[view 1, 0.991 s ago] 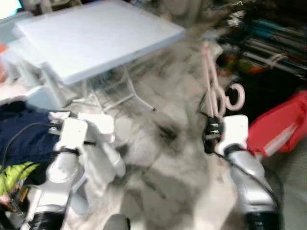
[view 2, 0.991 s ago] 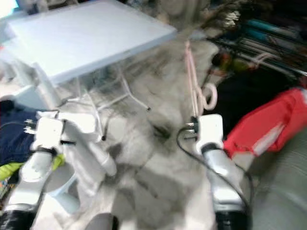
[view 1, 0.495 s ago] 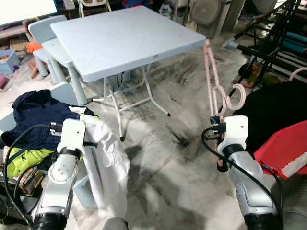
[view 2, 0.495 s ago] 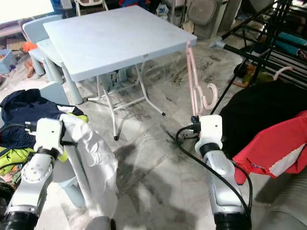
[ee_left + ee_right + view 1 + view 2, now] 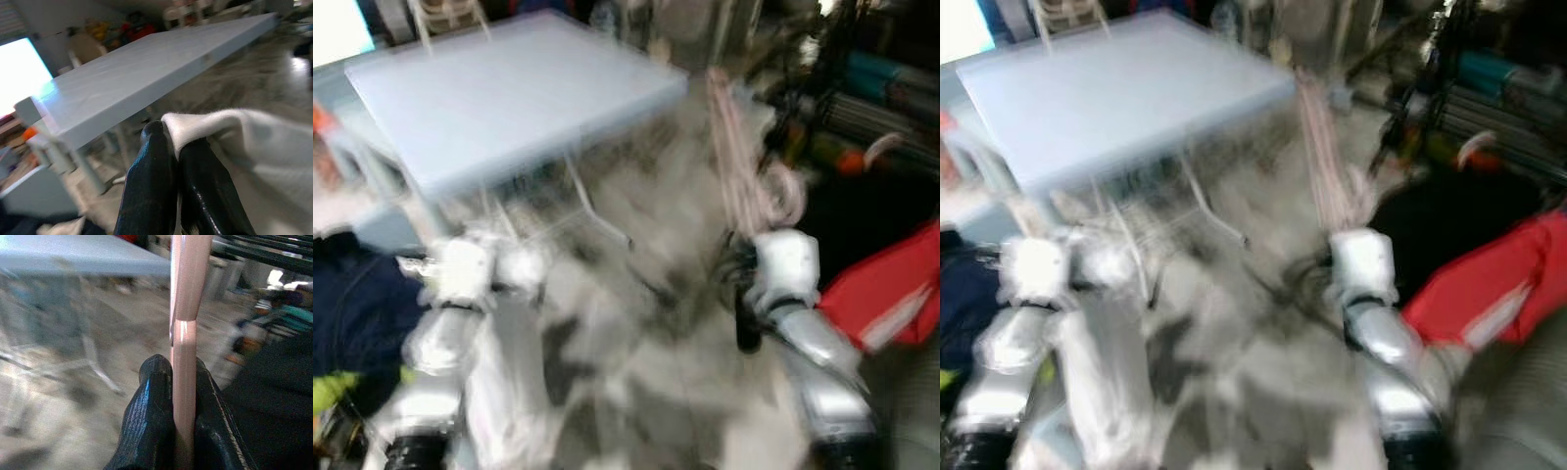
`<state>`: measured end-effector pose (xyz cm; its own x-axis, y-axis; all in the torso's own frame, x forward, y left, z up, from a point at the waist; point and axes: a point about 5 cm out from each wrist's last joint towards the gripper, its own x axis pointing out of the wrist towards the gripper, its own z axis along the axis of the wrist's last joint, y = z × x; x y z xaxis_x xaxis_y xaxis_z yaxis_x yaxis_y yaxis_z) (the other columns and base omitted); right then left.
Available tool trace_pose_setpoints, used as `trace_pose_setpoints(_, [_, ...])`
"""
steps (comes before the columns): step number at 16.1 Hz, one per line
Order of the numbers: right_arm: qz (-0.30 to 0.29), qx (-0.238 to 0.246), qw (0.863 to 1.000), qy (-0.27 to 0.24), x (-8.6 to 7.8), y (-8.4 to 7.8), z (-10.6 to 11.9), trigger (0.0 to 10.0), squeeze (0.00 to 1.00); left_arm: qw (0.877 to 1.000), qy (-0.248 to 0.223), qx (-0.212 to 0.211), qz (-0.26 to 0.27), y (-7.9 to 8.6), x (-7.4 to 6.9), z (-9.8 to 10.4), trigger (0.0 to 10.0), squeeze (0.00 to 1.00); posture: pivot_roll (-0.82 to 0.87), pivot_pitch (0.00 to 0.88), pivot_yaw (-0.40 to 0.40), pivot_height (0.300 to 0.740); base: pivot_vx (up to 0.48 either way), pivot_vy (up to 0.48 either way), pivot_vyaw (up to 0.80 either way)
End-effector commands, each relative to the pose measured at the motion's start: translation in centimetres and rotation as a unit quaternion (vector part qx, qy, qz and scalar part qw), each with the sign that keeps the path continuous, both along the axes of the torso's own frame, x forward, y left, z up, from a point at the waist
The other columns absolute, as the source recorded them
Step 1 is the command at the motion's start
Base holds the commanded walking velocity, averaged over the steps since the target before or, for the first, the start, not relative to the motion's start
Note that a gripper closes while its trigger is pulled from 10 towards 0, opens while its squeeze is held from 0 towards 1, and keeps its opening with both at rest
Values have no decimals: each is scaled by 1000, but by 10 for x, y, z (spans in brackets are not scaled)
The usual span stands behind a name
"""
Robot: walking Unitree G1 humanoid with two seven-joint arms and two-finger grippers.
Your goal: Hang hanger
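The right hand [image 5: 178, 431] is gripping the pink hanger [image 5: 185, 308] between its clamped fingers, holding it upright beside the pale blue tabletop [image 5: 509, 98]. The left hand [image 5: 178, 191] is pinching a white garment [image 5: 254, 147], fingers together on the cloth. Both head views are blurring badly. The hanger is picked up but not yet hung; carrying it to a rail is probably what remains.

Right gripper [image 5: 184, 382], two long black fingers [image 5: 149, 421], clamped on smooth pink plastic hanger [image 5: 186, 298] running straight up between them. Beyond: pale blue tabletop edge [image 5: 83, 257], blurred grey marbled floor [image 5: 58, 396], dark clothing [image 5: 279, 377].
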<state>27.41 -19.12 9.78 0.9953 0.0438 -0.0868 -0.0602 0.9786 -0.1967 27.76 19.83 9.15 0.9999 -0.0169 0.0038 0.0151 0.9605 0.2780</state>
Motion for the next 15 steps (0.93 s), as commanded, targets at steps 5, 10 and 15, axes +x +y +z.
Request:
trace_pose_setpoints(5, [83, 10, 995, -45, 5, 23, 19, 10000, 0, 998, -59, 13, 31, 16, 9, 30, 10000, 0, -16, 0, -19, 740, 403, 0, 98])
trace_pose_setpoints(10, [89, 24, 995, -48, 10, 26, 21, 10000, 0, 997, -67, 17, 40, 22, 14, 35, 10000, 0, -9, 0, -20, 740, 398, 0, 413])
trace_pose_setpoints(15, [91, 22, 994, -49, 9, 26, 20, 10000, 0, 997, -65, 18, 48, 23, 15, 34, 10000, 0, -13, 0, -13, 740, 364, 312, 0])
